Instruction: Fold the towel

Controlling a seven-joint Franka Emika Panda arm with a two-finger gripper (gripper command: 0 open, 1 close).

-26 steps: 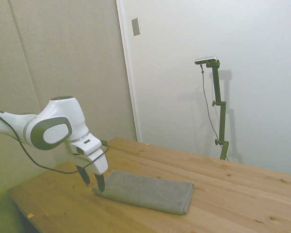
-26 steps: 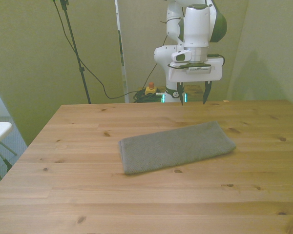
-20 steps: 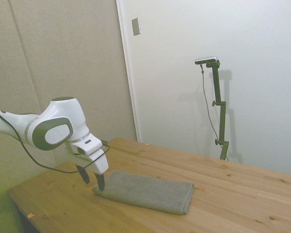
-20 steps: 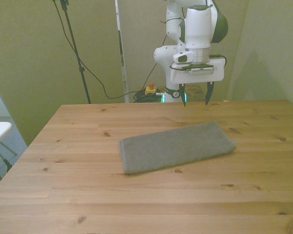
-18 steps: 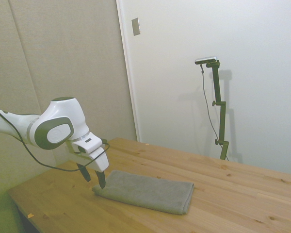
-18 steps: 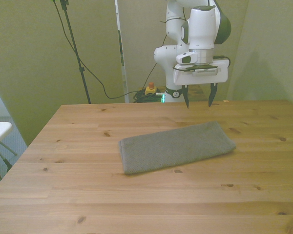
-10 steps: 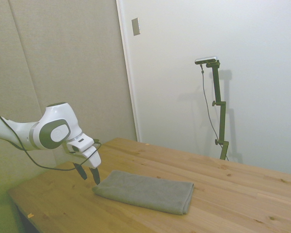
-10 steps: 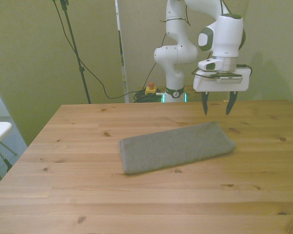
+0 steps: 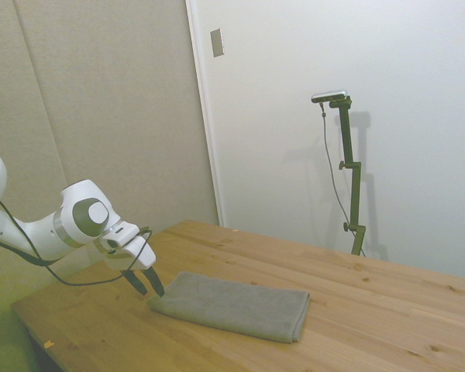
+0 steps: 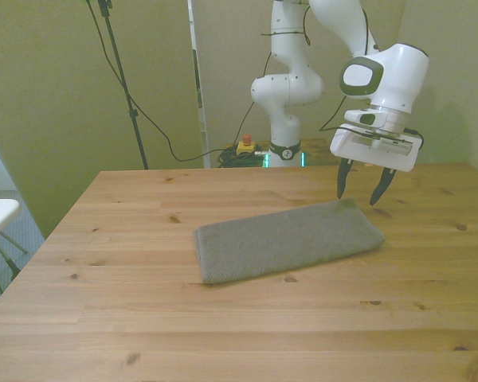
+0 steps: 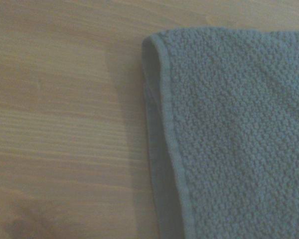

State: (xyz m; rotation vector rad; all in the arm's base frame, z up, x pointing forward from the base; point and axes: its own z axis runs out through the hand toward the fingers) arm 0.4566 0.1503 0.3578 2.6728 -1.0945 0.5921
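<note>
Towel (image 10: 288, 239) lying flat on wooden table (image 10: 127, 318), already layered into a long strip, angled across the middle of the front view; position unchanged from a second ago. Moving rightward along the strip: near end at the front view's left untouched, far end at the front view's right now directly attended. Gripper (image 10: 359, 188) shifted over the last second from above the table's far edge near the middle to the towel's right-hand end in the front view, and lowered. Judged as an approach to the short edge ahead of a grasp, with the next fold not yet begun. Fingers spread apart, holding nothing, tips pointing down and hanging just above the towel's end, not seen touching it. Side view confirms: gripper (image 9: 149, 284) tilted, with its tips at the towel's (image 9: 232, 305) nearest end, forearm low and reaching in over the table's (image 9: 387, 310) corner. Wrist view shows the towel's (image 11: 229, 139) hemmed corner and stacked layers against bare table (image 11: 65, 109). Wrist canted outward in the front view, the white arm bent back towards its base.
</note>
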